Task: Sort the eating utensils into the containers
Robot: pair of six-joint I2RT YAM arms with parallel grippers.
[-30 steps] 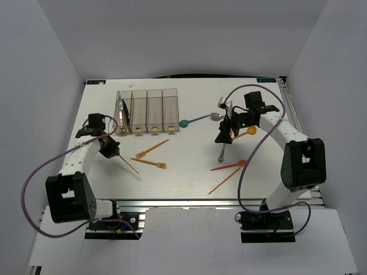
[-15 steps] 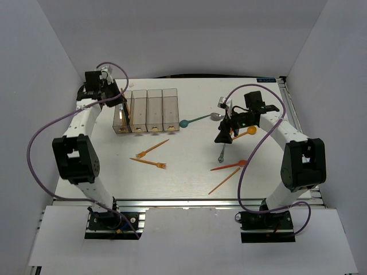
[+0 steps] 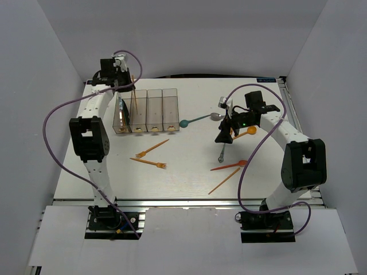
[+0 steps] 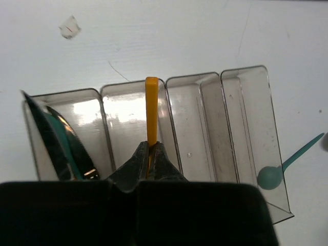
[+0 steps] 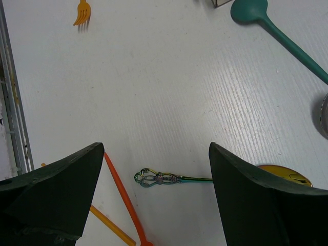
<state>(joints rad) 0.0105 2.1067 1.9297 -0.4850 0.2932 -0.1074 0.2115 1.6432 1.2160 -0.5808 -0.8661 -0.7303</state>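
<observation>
Pinching an orange utensil [image 4: 151, 107] at one end, the left gripper [image 4: 151, 148] is hanging over the containers [image 4: 243, 68] with its jaws clamped tight on the thin handle. The piece is hanging roughly upright and lining up with the second compartment from the left, likely so it goes in lengthwise. Its working end is hidden, so I cannot tell whether it's a fork or a knife. A teal knife [image 4: 60, 141] and a dark blade [image 4: 41, 123] are leaning in the first compartment. The other two are looking empty.

The right gripper [image 5: 155, 154] is hovering spread wide and holding nothing, above an ornate metal spoon [image 5: 164, 178] on the table [image 5: 128, 77], probably staging the next pick. A teal spoon [image 5: 248, 11] is lying just beside the end compartment. Two orange forks [image 3: 152, 148] are waiting in front of the row. Sorting is looking early, with releasing the orange piece as the likely next move.
</observation>
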